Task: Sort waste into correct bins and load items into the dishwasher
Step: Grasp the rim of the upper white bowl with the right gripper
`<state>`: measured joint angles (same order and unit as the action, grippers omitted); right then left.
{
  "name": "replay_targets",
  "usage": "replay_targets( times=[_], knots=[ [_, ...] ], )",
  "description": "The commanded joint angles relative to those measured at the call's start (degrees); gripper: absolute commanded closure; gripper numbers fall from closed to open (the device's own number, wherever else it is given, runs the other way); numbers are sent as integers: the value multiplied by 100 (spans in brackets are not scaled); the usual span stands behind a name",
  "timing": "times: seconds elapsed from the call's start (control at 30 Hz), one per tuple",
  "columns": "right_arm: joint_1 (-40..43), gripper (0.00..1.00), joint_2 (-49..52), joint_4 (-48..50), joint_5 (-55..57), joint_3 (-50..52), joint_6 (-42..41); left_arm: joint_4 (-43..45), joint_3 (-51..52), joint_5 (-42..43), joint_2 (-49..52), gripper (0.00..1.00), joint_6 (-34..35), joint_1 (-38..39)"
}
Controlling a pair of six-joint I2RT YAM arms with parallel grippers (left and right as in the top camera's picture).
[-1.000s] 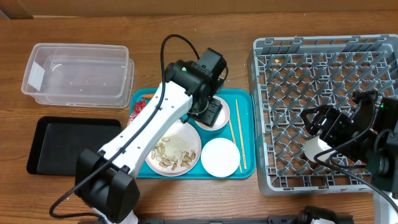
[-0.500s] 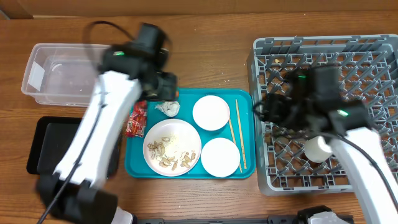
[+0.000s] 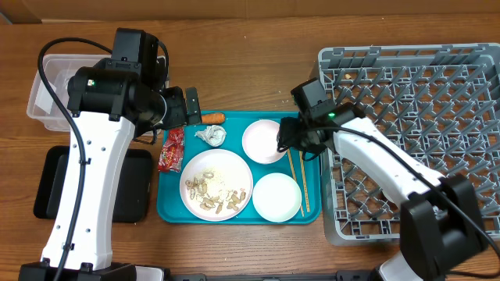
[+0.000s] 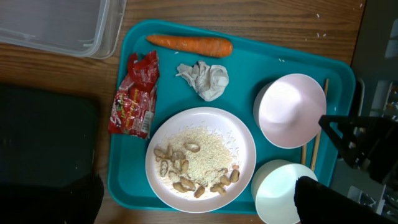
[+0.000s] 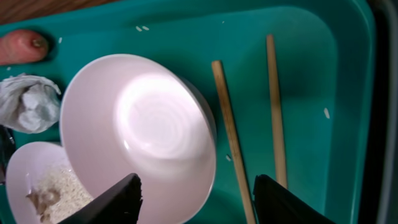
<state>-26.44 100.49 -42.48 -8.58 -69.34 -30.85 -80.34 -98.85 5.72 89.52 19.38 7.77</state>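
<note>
The right hand (image 5: 196,190) is hovering open and empty, straddling the right rim of the upper bowl (image 5: 143,130) and the nearer chopstick (image 5: 227,118) on the teal tray (image 5: 311,74), so closing here is risking catching both together, or slipping off the glossy rim and tipping the bowl.

Large tray (image 4: 249,68): teal. Carrot (image 4: 189,43): orange. Wrapper (image 4: 134,96): red, white print. Tissue (image 4: 205,79), bowls (image 4: 291,111), plate (image 4: 180,121): white. Scraps (image 4: 180,185): beige. Rack (image 3: 391,55): grey lattice. Shallow tray (image 4: 43,143): black. Bench (image 4: 280,18): brown wood grain.
</note>
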Motion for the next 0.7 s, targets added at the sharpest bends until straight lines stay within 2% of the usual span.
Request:
replay_targets(
  times=[0.0, 0.1, 0.43, 0.57, 0.6, 0.67],
  knots=[
    [-24, 42, 284, 249, 105, -114, -92, -33, -96, -24, -26, 0, 33, -24],
    [-24, 50, 407, 479, 87, -114, -94, -31, -96, -33, -26, 0, 35, -24],
    [-24, 59, 737, 704, 85, -111, -92, -26, -96, -33, -26, 0, 35, -24],
    [-24, 66, 791, 734, 76, -111, -92, 140, -96, -17, -26, 0, 57, -24],
    [-24, 69, 791, 734, 76, -111, -90, 175, -96, -17, -26, 0, 57, -24],
    [-24, 85, 791, 737, 83, -114, -90, 166, -96, -17, -26, 0, 57, -24]
  ],
)
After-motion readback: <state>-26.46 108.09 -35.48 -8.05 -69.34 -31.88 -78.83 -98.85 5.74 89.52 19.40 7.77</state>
